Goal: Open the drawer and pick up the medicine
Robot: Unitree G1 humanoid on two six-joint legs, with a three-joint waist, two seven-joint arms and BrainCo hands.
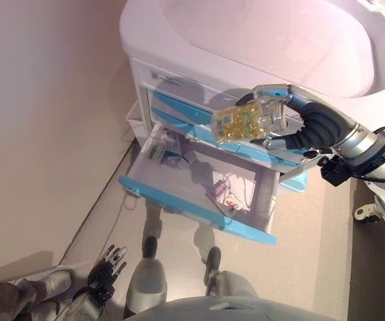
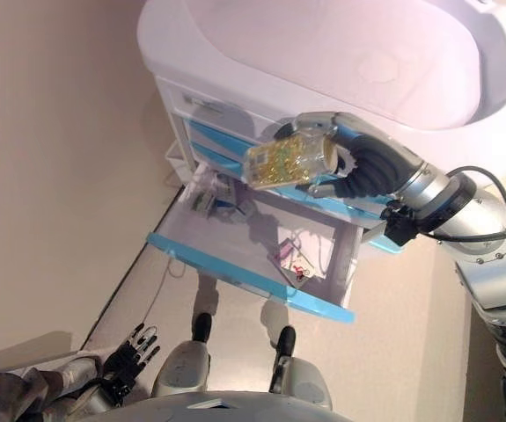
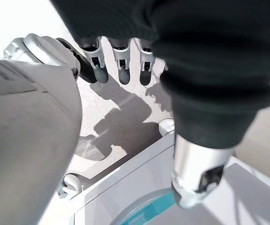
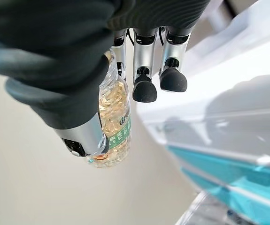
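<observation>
A clear medicine bottle [image 1: 246,122] filled with yellow capsules lies sideways in my right hand [image 1: 298,125], whose fingers and thumb curl round it, above the pulled-out drawer. The same bottle [image 4: 113,123] shows past my thumb in the right wrist view. The drawer [image 1: 199,208], white-walled with a blue front, stands open from the white cabinet [image 1: 199,80]. My left hand [image 1: 106,269] hangs low by the floor at the lower left, fingers straight and holding nothing.
Small packets [image 1: 223,194] and a box [image 1: 160,153] lie inside the open drawer. Two closed blue-fronted drawers [image 1: 179,110] sit above it. A beige wall [image 1: 38,134] runs along the left. A cabinet castor [image 1: 366,212] shows at the right.
</observation>
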